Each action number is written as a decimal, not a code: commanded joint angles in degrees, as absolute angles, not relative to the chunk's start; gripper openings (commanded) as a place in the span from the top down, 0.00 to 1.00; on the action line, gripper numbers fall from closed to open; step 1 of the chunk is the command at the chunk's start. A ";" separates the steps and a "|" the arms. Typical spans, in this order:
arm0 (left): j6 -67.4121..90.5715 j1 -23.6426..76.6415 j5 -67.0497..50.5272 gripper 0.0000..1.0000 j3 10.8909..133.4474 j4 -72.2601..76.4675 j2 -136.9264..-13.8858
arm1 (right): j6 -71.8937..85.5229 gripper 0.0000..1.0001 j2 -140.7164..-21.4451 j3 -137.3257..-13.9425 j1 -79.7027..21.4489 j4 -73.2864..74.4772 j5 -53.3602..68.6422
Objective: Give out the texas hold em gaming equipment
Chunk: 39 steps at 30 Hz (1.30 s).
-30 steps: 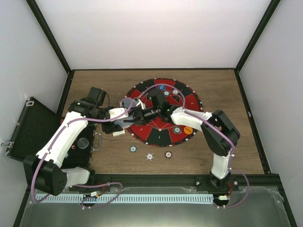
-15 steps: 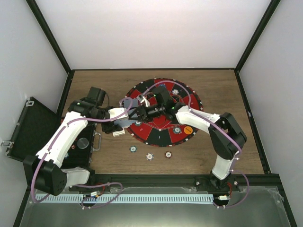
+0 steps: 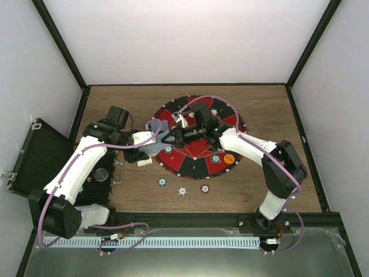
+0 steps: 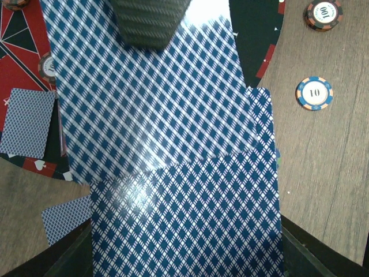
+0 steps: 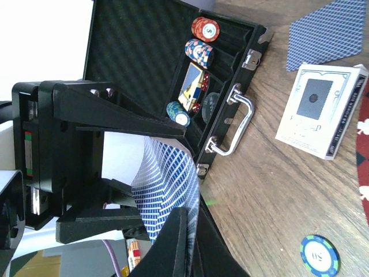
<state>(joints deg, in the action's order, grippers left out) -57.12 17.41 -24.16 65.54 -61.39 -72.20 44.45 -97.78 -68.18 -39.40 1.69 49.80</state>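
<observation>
**Top external view.** The left gripper [image 3: 151,148] clamps a deck of cards [image 3: 155,149] at the left edge of the round felt board [image 3: 199,166]; the right gripper [image 3: 171,137] meets it over the board, fingers pinched tight on the top card; 3 poker chips [image 3: 182,190] lie in a row on the wooden table [image 3: 259,115], near the board's front edge; an orange marker disc [image 3: 229,157] rests on the board's near-right sector; an open black case [image 3: 34,156] lies at the table's left, with a white card box [image 3: 144,163] just beside it.

**Left wrist view.** The deck of cards [image 4: 190,231], backs up, fills the frame; the top card [image 4: 150,115] lies offset forward beyond the deck, and 1 ribbed finger [image 4: 151,23] of the right gripper presses on its far end; a chip marked 10 [image 4: 314,93] and a chip marked 100 [image 4: 323,12] sit on the wood at right; 1 face-down card [image 4: 26,124] lies on the felt and another [image 4: 66,219] on the table.

**Right wrist view.** The left gripper's black fingers [image 5: 127,124] close above and below the deck [image 5: 167,179]; the right gripper's own finger [image 5: 176,242] meets the card's edge; the case holds chip stacks [image 5: 199,51]; the card box [image 5: 320,112] lies beside the case handle.
</observation>
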 commanded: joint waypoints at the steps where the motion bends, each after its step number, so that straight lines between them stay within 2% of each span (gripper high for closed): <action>1: -57.36 17.46 -25.95 0.96 66.13 -60.39 -72.26 | 42.87 0.99 -95.80 -67.63 -37.50 5.70 47.55; 9: -57.32 17.48 -25.65 0.96 66.08 -60.36 -72.58 | 41.84 0.99 -94.41 -67.23 -32.52 6.67 49.76; 15: -57.44 17.47 -25.52 0.96 66.15 -60.53 -72.60 | 39.15 0.99 -97.73 -70.61 -24.73 8.62 51.69; 19: -57.24 17.40 -25.49 0.96 66.21 -60.80 -72.73 | 34.47 0.99 -105.78 -79.52 -18.98 13.28 49.24; 31: -56.28 17.41 -26.21 0.96 67.02 -61.49 -73.19 | 30.28 0.99 -141.55 -123.64 -11.27 25.76 41.64; 39: -56.27 17.41 -26.10 0.96 67.71 -62.04 -73.77 | 31.54 0.98 -150.16 -128.55 -10.91 23.65 40.18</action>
<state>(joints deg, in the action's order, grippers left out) -56.34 17.41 -24.53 65.58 -61.52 -73.08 31.62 -148.68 -124.90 -11.00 22.37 41.43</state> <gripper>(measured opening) 0.654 0.022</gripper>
